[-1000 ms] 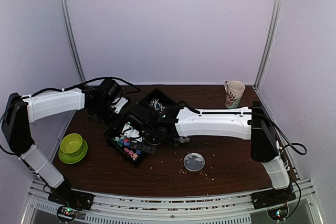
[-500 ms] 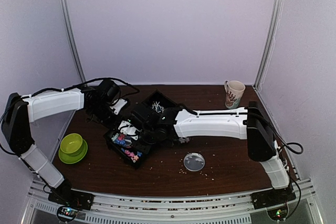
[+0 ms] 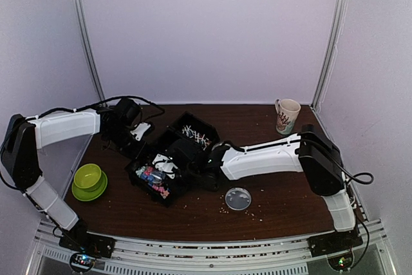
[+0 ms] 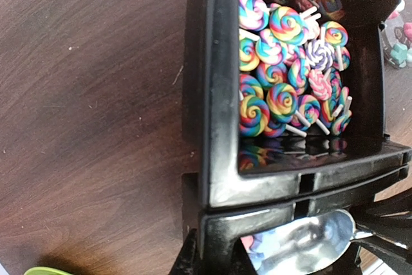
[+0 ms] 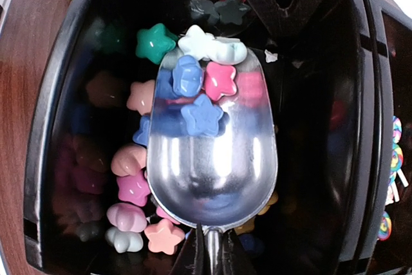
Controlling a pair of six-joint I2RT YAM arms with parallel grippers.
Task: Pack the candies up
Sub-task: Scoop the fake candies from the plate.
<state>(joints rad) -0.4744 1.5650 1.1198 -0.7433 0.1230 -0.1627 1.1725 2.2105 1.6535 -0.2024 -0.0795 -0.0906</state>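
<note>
— Starting at the bottom of the overhead view, what lies nearest?

— A clear round dish [image 3: 238, 198] sits low and centre on the table [image 3: 283, 207]. A green bowl [image 3: 88, 176] is at lower left, and pale crumbs [image 3: 224, 210] are scattered just beside the dish.

— And the right gripper [image 5: 209, 257]?

— Its fingers are pressed onto the handle of a metal scoop [image 5: 212, 172], bottom centre of its wrist view. Blue, pink and white star candies [image 5: 201, 115] lie at the scoop's far end, above a compartment of the black tray [image 4: 212, 127]. More stars lie in that compartment, left of the scoop.

— The left gripper [image 4: 212, 259]?

— At the bottom edge of its view, one finger on each side of the tray's wall, pinching it.

— Farther back?

— Swirled lollipops [image 4: 283, 75] with white sticks fill the next compartment, upper right in the left wrist view. A mug [image 3: 287, 115] stands at the overhead view's upper right, well apart from the tray.
</note>
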